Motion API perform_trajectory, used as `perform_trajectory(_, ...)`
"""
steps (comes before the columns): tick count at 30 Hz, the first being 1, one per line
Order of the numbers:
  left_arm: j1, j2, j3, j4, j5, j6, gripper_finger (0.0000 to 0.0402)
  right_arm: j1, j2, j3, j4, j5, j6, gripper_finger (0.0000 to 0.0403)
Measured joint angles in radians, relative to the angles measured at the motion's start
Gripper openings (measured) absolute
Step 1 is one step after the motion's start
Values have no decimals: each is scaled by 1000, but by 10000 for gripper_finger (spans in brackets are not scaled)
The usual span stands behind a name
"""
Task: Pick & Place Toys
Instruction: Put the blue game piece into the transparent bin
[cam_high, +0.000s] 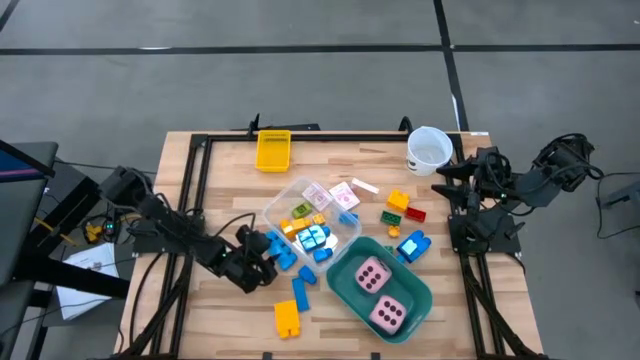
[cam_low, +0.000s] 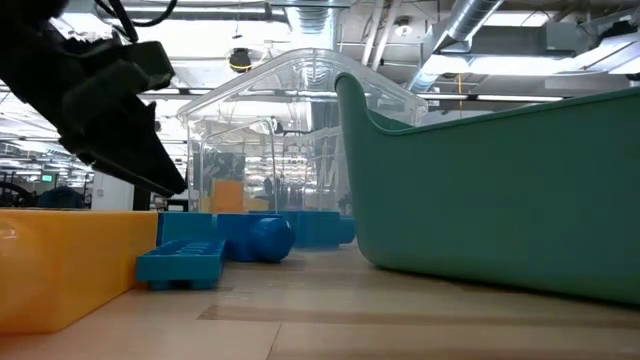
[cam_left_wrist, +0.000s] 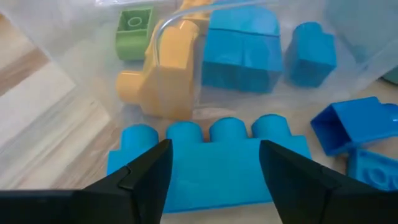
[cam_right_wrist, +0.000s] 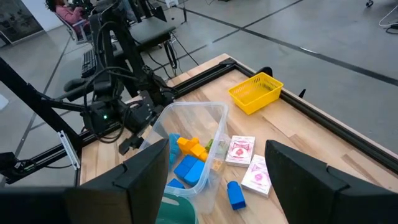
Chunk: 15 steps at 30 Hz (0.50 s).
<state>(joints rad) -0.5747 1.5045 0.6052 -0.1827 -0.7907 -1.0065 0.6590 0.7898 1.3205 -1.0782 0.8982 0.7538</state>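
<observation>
Blue four-stud brick (cam_left_wrist: 211, 165) lies between the left claw's (cam_left_wrist: 214, 180) parted fingers.

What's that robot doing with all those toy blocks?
It's tidying toys. The left gripper has its fingers on either side of a long blue brick lying on the table just outside the clear tub, ready to grab it. The tub already holds a few bricks. The right gripper waits open by the white cup.
</observation>
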Motion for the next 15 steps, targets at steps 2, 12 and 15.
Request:
perform_trajectory(2, 0, 16, 0, 7, -17, 0, 230, 0, 0, 0, 0, 0, 9, 254)
perform_trajectory(12, -4, 44, -5, 11, 26, 0, 226, 1, 0, 0, 0, -2, 21, 254)
perform_trajectory(15, -14, 35, -15, 12, 66, 1, 227, 1, 1, 0, 0, -3, 26, 254)
